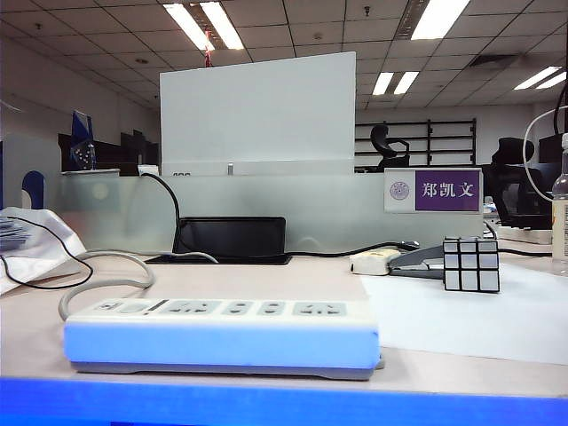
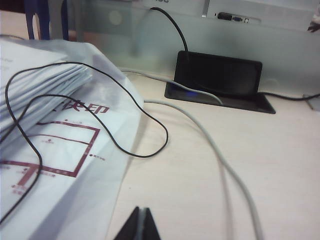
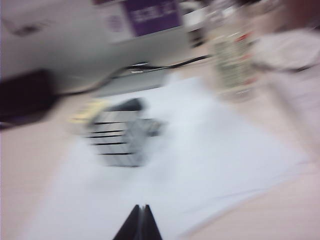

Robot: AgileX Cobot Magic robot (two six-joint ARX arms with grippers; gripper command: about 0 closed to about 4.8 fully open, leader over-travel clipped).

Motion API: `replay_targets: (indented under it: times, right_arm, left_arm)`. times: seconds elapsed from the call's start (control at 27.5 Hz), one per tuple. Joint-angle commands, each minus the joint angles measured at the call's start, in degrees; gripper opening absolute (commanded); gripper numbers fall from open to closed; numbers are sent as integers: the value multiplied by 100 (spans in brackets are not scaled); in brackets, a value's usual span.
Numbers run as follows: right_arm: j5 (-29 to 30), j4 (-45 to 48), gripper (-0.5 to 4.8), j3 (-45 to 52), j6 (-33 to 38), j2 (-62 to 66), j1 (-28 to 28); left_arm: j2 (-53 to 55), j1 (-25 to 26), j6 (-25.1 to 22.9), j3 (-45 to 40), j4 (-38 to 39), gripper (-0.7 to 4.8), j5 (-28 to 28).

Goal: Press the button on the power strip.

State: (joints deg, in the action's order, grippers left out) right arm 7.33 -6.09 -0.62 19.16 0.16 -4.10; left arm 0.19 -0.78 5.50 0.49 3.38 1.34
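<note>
Pincers (image 2: 139, 225) (image 3: 139, 223) closed; smooth oblong power strip (image 1: 222, 333).

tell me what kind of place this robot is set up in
Likely an open-plan office: frosted glass desk divider with a purple name plate, black swivel chairs behind, fluorescent ceiling panels. Both grippers, left and right, look shut.

left pincer (image 2: 139, 223): fingers pressed together, held above the tabletop
right pincer (image 3: 139, 221): fingers together, picture blurred
</note>
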Motion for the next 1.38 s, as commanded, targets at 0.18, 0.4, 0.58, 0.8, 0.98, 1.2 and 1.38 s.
replay_targets:
  times: [0.18,0.4,0.58,0.8,0.98,1.2,1.38]
  right_arm:
    - [2990,658,0,-44,431,-9,0]
    - [4690,632,0,-87,466,-9,31]
    - [5560,514,0,-114,511,-9,240]
    - [5224,396,0,-98,420,-9,824]
    - [4472,-671,0,-98,2,-4,1156]
    - [4030,-612,0,-98,-79,105,1628]
    - [4035,-525,0,-101,13,96,1843]
  left_arm:
    - [-7,2,1296,26,-343,-5,212]
    - [-7,2,944,83,-999,-5,1364]
    - [-4,2,828,431,-678,-5,1696]
    - [533,2,647,1069,-256,-5,1945]
    - [1860,0,-170,2293,538,-5,2083]
    - [3639,-2,-1226,4113,2208,-5,1947]
    - [4852,-111,-1443,4282,2721,-5,2601]
